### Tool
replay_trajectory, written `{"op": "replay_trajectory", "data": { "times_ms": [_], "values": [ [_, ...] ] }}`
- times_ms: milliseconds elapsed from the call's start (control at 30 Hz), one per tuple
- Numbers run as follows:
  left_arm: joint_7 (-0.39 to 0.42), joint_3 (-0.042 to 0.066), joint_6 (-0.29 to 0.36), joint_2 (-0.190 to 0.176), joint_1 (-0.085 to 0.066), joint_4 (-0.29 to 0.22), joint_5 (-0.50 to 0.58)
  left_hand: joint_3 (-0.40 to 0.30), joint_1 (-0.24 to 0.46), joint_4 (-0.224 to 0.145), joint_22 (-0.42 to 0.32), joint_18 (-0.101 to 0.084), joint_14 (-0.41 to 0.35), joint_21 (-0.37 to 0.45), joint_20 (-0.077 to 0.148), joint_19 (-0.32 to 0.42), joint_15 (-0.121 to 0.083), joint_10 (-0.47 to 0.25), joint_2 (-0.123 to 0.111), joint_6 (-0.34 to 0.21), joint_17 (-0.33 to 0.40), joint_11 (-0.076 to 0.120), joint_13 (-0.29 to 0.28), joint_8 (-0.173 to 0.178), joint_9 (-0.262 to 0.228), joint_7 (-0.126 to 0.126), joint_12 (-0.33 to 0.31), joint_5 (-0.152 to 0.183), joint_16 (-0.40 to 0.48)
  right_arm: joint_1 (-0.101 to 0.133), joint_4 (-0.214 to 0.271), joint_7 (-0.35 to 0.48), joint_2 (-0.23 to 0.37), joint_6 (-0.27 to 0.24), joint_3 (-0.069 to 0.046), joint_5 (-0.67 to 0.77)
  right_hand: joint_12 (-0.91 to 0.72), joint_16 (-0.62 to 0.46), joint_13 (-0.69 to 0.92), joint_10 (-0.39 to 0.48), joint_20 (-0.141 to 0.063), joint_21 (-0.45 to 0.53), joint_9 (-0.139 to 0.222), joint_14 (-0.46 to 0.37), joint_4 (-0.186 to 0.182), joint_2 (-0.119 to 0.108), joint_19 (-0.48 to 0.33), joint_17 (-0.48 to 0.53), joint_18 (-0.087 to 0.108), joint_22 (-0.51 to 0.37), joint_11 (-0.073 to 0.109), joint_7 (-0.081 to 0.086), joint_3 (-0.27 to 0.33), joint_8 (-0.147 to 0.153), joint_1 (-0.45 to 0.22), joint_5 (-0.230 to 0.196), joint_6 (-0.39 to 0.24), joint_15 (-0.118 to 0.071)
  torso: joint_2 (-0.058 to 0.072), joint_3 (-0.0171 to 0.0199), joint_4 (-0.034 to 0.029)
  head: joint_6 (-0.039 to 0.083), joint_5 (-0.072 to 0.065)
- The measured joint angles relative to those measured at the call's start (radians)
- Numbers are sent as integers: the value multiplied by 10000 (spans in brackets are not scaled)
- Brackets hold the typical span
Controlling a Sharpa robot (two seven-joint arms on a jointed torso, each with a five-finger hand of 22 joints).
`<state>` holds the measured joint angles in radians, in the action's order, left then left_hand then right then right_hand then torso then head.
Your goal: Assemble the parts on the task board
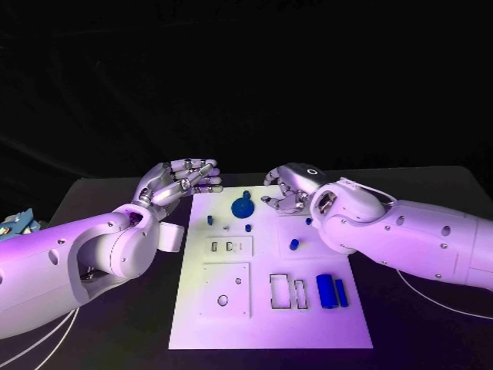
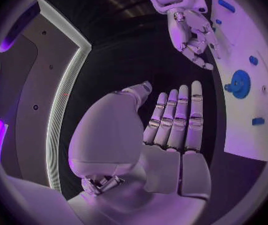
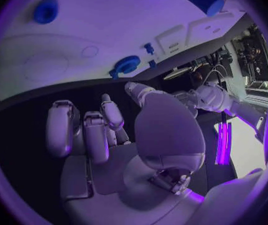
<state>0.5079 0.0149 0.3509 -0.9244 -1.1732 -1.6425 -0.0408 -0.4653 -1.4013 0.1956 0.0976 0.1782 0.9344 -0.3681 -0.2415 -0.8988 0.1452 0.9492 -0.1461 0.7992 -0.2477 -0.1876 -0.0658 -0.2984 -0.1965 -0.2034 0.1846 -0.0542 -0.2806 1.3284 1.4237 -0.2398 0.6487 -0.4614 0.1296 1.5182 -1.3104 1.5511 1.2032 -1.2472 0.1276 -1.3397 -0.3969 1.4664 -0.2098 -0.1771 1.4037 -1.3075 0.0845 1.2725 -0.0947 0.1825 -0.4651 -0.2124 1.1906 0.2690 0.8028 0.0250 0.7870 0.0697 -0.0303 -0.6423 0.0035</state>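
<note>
Gear (image 1: 242,206) between both empty hands.

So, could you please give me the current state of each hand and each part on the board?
Left hand: open, fingers apart, holding nothing, beside the board's far left corner.
Right hand: fingers curled, holding nothing, above the board's far edge.
Board: flat on the table.
Gear: lying flat on the board.
Two cylinders: lying side by side on the board.
Small round part: on the board, untouched.
</note>
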Motion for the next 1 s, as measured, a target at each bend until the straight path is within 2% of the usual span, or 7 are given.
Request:
{"op": "replay_trajectory", "data": {
  "times_ms": [167, 333, 400, 500, 600, 700, 1000],
  "values": [
    [0, -3, 0, -8, 1, 64, 1, -26, 0, -26, 1, -1, 0, 0, 0, 0, 0, 0, 0, 0, 1, 0, 0, 0, 0, 0, -27, 0, 0, 432, 323, 1070, 1055, 149, -26, -1601, 90, -80, -161, 98, -40, 253, 108, 0, 598, -104, -220, 0, 1, -253, 19, 2, -157, 0, 688, -727, 42, 0, -51, 1, 85, 73, -22],
    [0, -3, -11, 31, 1, 106, 1, -26, 0, -26, 1, 0, 0, 0, 0, 0, 0, 0, 0, 0, -11, 0, 0, 48, 0, 0, -27, 0, 0, 593, 262, 2154, 1963, 908, -33, -3223, 210, -80, -295, 222, -79, 268, 150, 2, 1131, -306, -259, 1, 0, -227, 144, -136, -259, 0, 1174, -775, 180, -76, -126, 12, 196, 113, -148],
    [1, -3, -22, 59, 2, 141, 1, -26, 0, -26, 0, 0, 0, 0, 0, 0, 0, 0, 0, 0, -11, 0, 0, 48, 0, 0, -27, 0, 0, 604, 151, 2580, 2238, 1251, -31, -3747, 247, -80, -320, 254, -93, 290, 155, -18, 1209, -366, -273, 1, 1, -227, 175, -145, -287, 0, 1234, -775, 188, -96, -159, 14, 230, 124, -202],
    [5, -3, -42, 97, 2, 173, 1, -26, 0, -26, -8, -1, 0, 0, 0, 0, 0, 0, 0, 0, -10, 0, 0, 48, 0, 0, -27, 0, 0, 583, 39, 3021, 2531, 1572, -29, -4186, 247, -80, -344, 294, -93, 290, 176, -33, 1287, -366, -273, 1, 0, -227, 137, -141, -291, 0, 1233, -804, 185, -110, -209, 26, 284, 136, -275],
    [8, -2, -67, 122, 3, 198, 1, -26, 0, -26, -7, 0, 0, 0, 0, 0, 0, 0, 0, 0, -10, 0, 0, 48, 0, 0, -27, 0, 0, 502, -122, 3370, 2761, 1768, -28, -4409, 293, -80, -376, 379, -93, 290, 225, -33, 1383, -380, -273, 1, 1, -215, 52, 10, -304, 0, 1327, -835, 33, -110, -246, 36, 335, 148, -329],
    [10, -2, -88, 137, 5, 214, 2, -26, 0, -26, -7, 0, 0, 0, 0, 0, 0, 0, 0, 0, -9, 0, 0, 48, 0, 0, -27, 0, 0, 409, -332, 3595, 2824, 1857, -25, -4488, 293, -80, -402, 390, -93, 290, 257, 4, 1409, -380, -273, 1, 1, -214, -33, 76, -278, 50, 1327, -835, -84, -73, -280, 37, 378, 139, -355],
    [14, -2, -144, 161, 8, 228, 3, -26, 0, -26, -6, 0, 0, 0, 0, 0, 0, 0, 0, 0, -8, 0, 0, 47, 0, 0, -27, 0, 0, 96, -810, 3869, 2600, 1847, -25, -4439, 292, -79, -405, 396, -90, 290, 309, 4, 1479, -380, -270, 1, 0, -215, -39, 78, -319, 134, 1327, -834, -323, -73, -323, 37, 426, 99, -373]
  ]
}}
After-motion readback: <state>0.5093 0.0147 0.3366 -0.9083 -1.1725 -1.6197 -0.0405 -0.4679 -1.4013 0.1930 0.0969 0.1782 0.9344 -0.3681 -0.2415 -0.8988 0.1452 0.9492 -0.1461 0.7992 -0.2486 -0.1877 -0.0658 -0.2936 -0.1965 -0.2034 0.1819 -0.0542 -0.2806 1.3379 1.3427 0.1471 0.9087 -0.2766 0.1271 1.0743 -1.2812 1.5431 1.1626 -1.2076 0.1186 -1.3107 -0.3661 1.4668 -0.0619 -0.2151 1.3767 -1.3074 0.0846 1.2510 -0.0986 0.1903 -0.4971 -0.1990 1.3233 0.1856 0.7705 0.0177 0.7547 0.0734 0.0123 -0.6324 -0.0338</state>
